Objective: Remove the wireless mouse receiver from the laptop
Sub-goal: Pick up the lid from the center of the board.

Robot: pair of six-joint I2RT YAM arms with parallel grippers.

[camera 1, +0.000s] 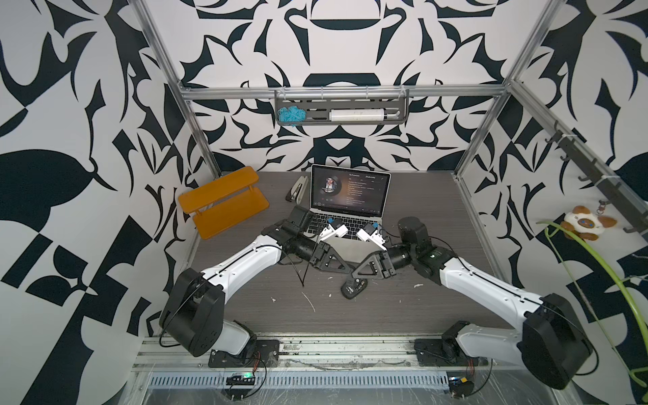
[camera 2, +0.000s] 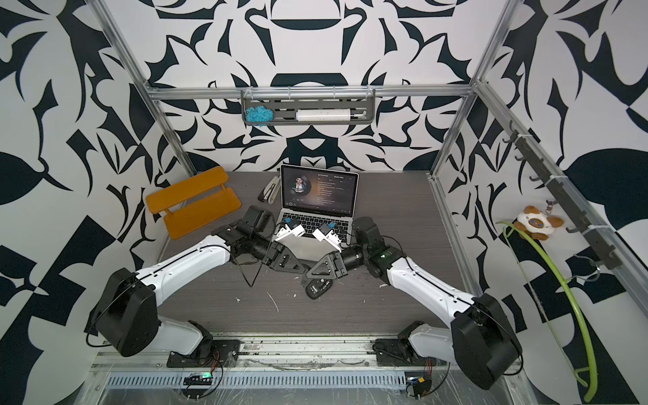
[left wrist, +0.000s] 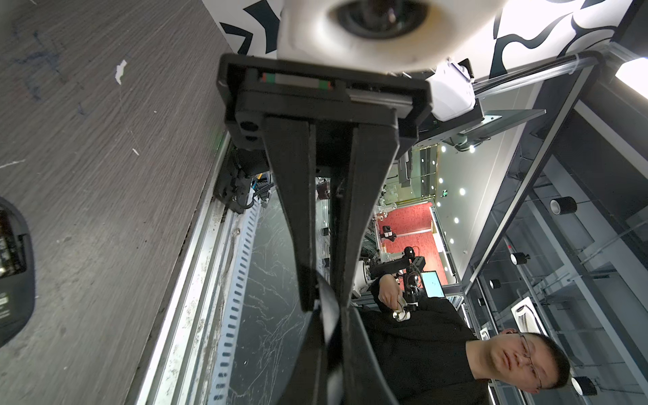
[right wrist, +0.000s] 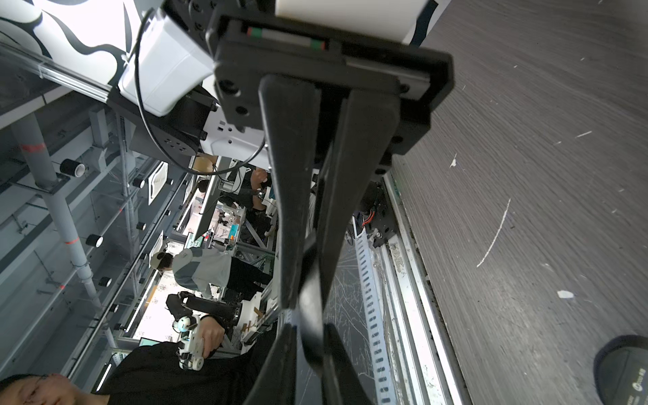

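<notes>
Near the mouse (camera 1: 354, 287), left end effector (left wrist: 326, 301) is pressed together, right end effector (camera 1: 357, 271) unclear.

Nothing could be read with certainty. The laptop (camera 1: 347, 196) showed a heading and several lines of pale text on its dark screen, all too small to make out. The black mouse (right wrist: 627, 371) bore white print on its casing, too blurred to read.
</notes>
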